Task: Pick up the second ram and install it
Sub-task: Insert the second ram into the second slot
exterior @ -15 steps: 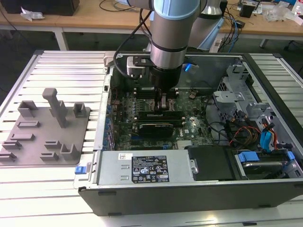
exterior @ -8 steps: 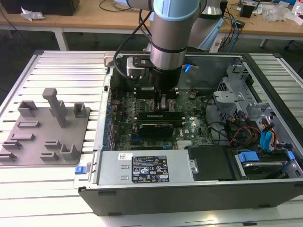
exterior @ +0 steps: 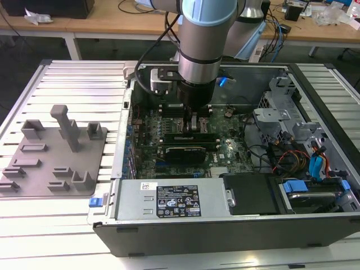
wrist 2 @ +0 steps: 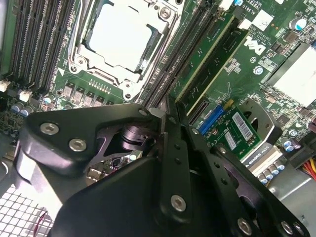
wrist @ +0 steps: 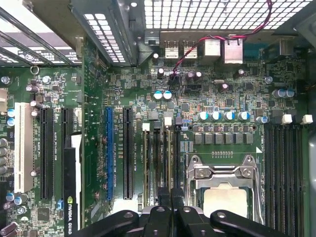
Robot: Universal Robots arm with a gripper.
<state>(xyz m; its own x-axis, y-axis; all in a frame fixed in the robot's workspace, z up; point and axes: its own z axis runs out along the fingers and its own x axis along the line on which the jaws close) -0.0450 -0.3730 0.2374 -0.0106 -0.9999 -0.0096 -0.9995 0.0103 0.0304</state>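
Observation:
My gripper [exterior: 194,122] reaches down into the open computer case [exterior: 225,230], over the memory slots beside the processor socket [wrist 2: 118,37]. In both wrist views its two black fingers are pressed together, gripper [wrist 2: 162,118] and gripper [wrist: 171,193], with the tips over the middle of the slots [wrist: 158,158]. Two greenish memory sticks stand side by side in slots there, one stick [wrist 2: 205,57] next to the other [wrist 2: 219,64]. I cannot tell which of them is the second ram. Whether the fingertips touch a stick is hidden by the fingers.
A grey holder plate [exterior: 53,157] with plastic blocks lies on the slatted table at the exterior view's left. Inside the case sit a black graphics card [exterior: 183,152], a power supply [exterior: 169,199], drive bays and loose cables [exterior: 292,152].

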